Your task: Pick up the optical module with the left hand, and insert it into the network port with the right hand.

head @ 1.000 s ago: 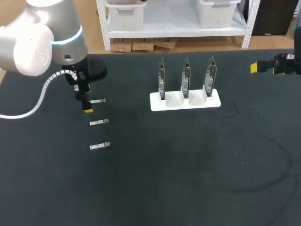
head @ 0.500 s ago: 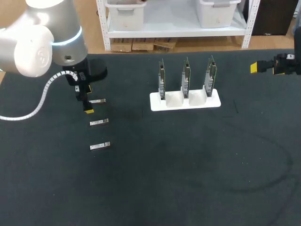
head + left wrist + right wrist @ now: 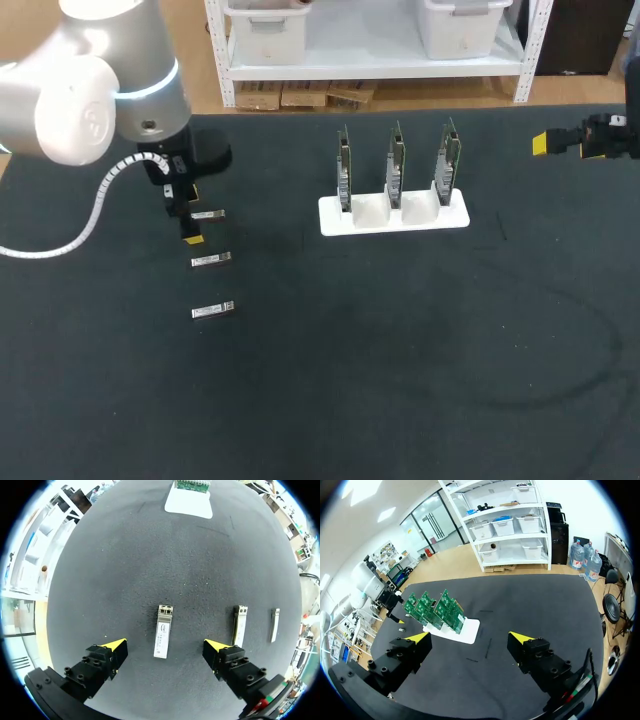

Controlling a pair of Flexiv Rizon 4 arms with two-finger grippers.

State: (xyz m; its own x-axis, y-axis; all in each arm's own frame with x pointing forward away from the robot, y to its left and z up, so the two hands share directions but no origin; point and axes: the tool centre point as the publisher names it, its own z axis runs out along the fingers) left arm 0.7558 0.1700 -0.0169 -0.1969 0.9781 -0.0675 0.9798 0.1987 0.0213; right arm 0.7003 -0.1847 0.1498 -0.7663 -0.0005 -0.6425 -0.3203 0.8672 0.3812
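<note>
The table (image 3: 400, 430) wears a matte black cover flecked with pale lint. A faint curved scuff (image 3: 600, 315) loops over its right part (thin, like chalk), and a short mark (image 3: 503, 232) lies farther back.

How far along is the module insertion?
Nothing done yet: all three modules lie on the table. In hand: the open left gripper straddles one module, not gripping. Left: grasp, handover to the open, empty right gripper, insertion into a board in the white stand.
</note>
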